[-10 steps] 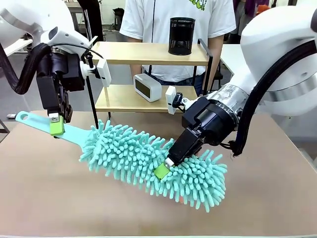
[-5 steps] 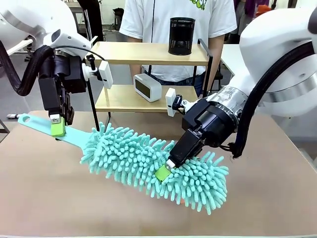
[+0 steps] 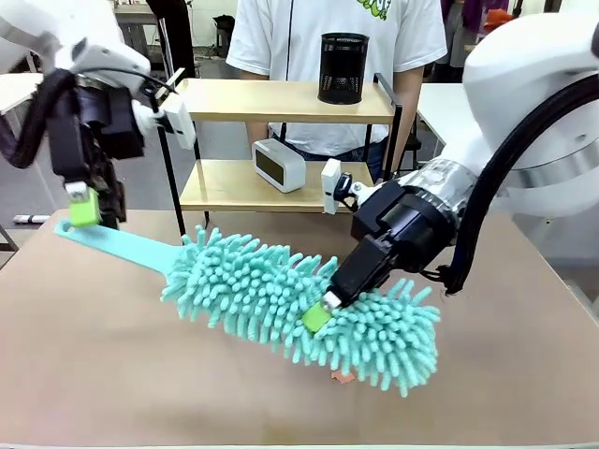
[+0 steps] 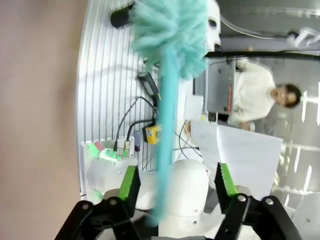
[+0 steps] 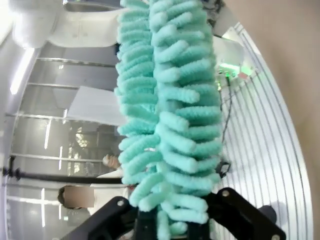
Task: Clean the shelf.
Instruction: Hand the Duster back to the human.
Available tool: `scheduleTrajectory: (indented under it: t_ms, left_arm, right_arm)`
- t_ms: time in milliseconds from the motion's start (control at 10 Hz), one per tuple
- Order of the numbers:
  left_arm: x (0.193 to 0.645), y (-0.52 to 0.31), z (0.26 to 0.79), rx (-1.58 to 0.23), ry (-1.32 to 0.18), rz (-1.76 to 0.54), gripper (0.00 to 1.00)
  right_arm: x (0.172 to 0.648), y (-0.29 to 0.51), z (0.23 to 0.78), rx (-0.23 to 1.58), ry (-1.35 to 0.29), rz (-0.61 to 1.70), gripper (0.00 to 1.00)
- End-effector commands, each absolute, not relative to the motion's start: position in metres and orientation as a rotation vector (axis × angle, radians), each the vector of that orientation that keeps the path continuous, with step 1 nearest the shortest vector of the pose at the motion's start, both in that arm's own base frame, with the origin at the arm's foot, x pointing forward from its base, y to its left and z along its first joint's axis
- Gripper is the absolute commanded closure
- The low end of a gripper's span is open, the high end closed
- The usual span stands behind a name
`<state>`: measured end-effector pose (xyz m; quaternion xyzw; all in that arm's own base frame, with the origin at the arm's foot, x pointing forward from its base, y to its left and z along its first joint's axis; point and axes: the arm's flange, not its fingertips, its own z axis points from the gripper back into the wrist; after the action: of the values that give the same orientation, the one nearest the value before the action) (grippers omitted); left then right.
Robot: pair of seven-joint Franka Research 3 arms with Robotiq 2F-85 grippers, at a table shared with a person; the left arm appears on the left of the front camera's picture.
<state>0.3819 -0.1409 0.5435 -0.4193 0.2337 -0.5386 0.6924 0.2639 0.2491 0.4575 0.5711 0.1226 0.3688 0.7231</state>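
- The two-tier shelf of light wooden boards in a thin black frame (image 3: 281, 101) stands at the table's far edge, in front of a person in a white T-shirt (image 3: 309, 28).
- A black mesh cup (image 3: 343, 67) sits on its top board and a white clock (image 3: 278, 165) on the lower one.
- The right gripper (image 3: 318, 313) is clamped on the fluffy head of a teal chenille duster (image 3: 299, 304), over the brown table (image 3: 112, 374).
- The left gripper (image 3: 84, 210) stands with its jaws parted around the duster's flat handle, pads (image 4: 129, 182) clear of it.
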Motion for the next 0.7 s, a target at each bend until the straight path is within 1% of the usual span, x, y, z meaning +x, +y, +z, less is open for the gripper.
scheduleTrajectory:
  t_ms: [0,100,200,300,400,500,600]
  left_arm:
    - [0.375,-0.065,0.560,-0.964,0.206,-0.902,0.00]
    - [0.364,-0.026,0.569,-1.020,0.039,-0.802,0.00]
    - [0.348,0.005,0.572,-1.042,-0.089,-0.723,0.00]
    - [0.342,0.018,0.564,-1.085,-0.193,-0.684,0.00]
    - [0.348,0.019,0.547,-1.109,-0.275,-0.611,0.00]
    - [0.358,0.019,0.527,-1.170,-0.341,-0.566,0.00]
    - [0.371,0.025,0.506,-1.171,-0.439,-0.426,0.00]
  right_arm:
    - [0.254,0.178,0.486,1.419,0.374,0.816,1.00]
    - [0.250,0.137,0.507,1.473,0.343,0.737,1.00]
    - [0.245,0.091,0.529,1.535,0.192,0.657,1.00]
    - [0.242,0.053,0.543,1.721,-0.021,0.487,1.00]
    - [0.243,0.021,0.540,1.718,-0.195,0.266,1.00]
    - [0.245,-0.002,0.528,1.697,-0.326,0.079,1.00]
    - [0.247,-0.025,0.508,1.647,-0.423,-0.116,1.00]
